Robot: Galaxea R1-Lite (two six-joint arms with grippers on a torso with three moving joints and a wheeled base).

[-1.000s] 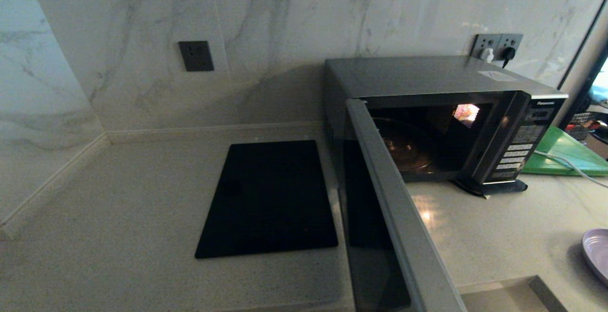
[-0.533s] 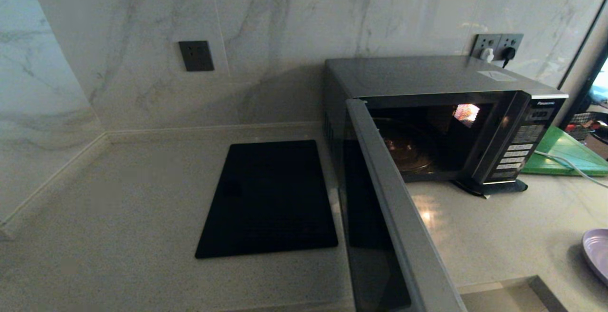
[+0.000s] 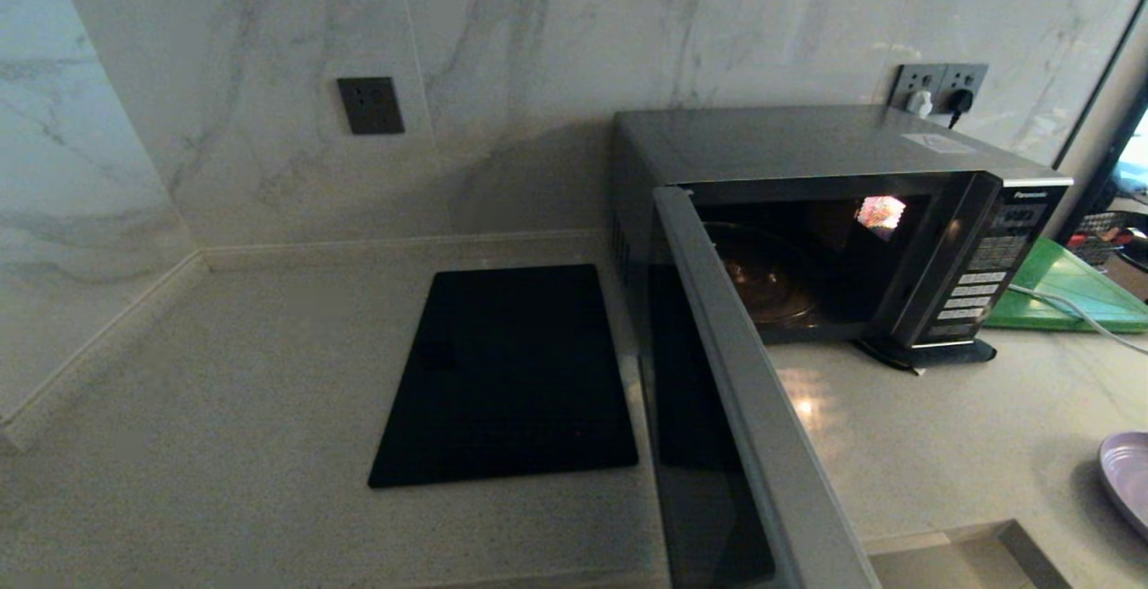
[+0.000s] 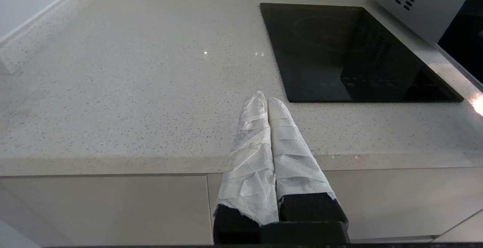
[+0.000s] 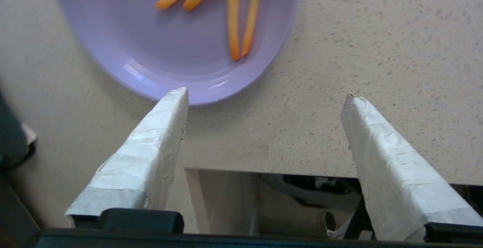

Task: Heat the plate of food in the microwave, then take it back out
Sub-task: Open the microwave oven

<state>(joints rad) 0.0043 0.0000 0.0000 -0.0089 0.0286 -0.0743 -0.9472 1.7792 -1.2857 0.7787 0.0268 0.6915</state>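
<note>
The silver-grey microwave [image 3: 807,145] stands on the counter with its door [image 3: 753,410] swung wide open and its lit cavity empty apart from the glass turntable. The lilac plate of food [image 5: 169,44] lies on the counter near the front edge; only its rim [image 3: 1128,474] shows at the far right of the head view. Orange sticks [image 5: 234,17] lie on it. My right gripper [image 5: 266,99] hovers over the counter edge just short of the plate, open, with nothing between its taped fingers [image 5: 158,138]. My left gripper [image 4: 263,99] is shut and empty, at the counter's front edge left of the cooktop.
A flat black cooktop [image 3: 511,374] is set into the counter left of the microwave. A green board [image 3: 1067,289] and a white cable lie to the microwave's right. Marble walls close the back and left. A notch [image 3: 951,558] cuts the counter's front edge.
Nothing has visibly moved in the head view; the door stays open and the plate rim stays at the far right.
</note>
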